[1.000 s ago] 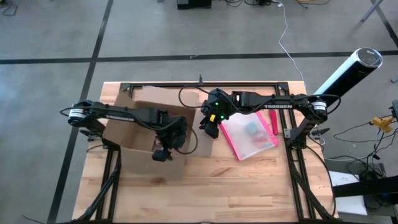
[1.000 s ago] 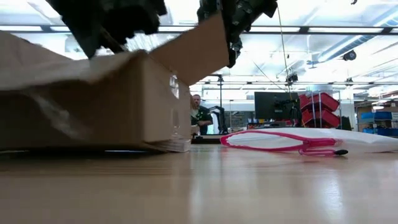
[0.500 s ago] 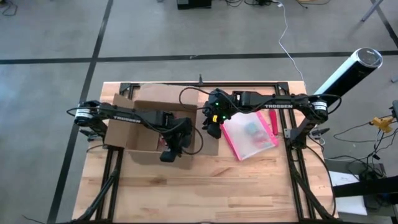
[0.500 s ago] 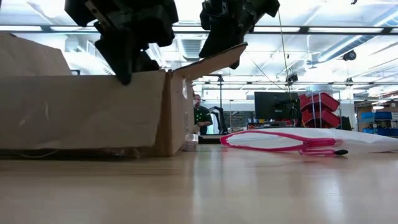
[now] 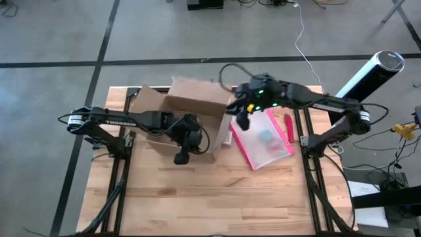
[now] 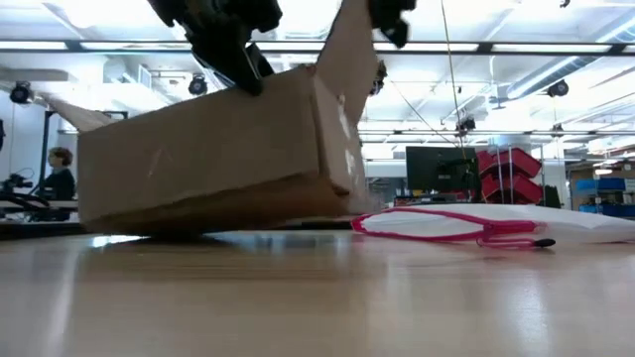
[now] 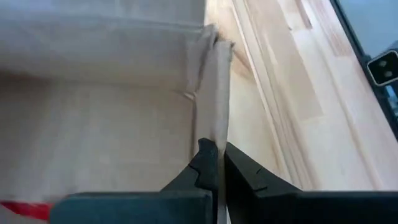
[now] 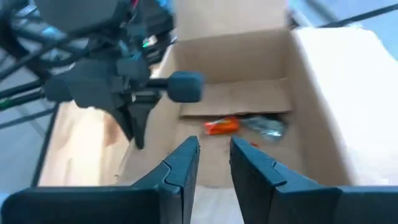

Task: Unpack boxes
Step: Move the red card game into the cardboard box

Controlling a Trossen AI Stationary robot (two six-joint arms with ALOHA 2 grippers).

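The brown cardboard box stands open and tilted: its lower left edge is on the table and its right end is raised. Inside lie an orange packet and a clear packet. My left gripper is shut on the box's near wall. My right gripper is above the box's right side, at the upright right flap. The pink-edged pouch lies flat to the right of the box. My left gripper pinches the top edge of the near wall, close to the right corner, with one finger inside the box and one outside. It comes from above, slanting from the left. My right gripper is open and does not hold the right flap. The flap stands upright below it. In the right wrist view the fingers stand open with nothing between them.
Black frame rails run along the table's far edge and sides. The near half of the wooden table is bare. A white post stands off the far right corner. People are in the room beyond.
My left gripper has come down onto the near wall and taken hold of it. My right gripper has gone up and toward the far right, raising the flap from slanting to upright. The box has turned, slid toward the far edge, and its right end has lifted.
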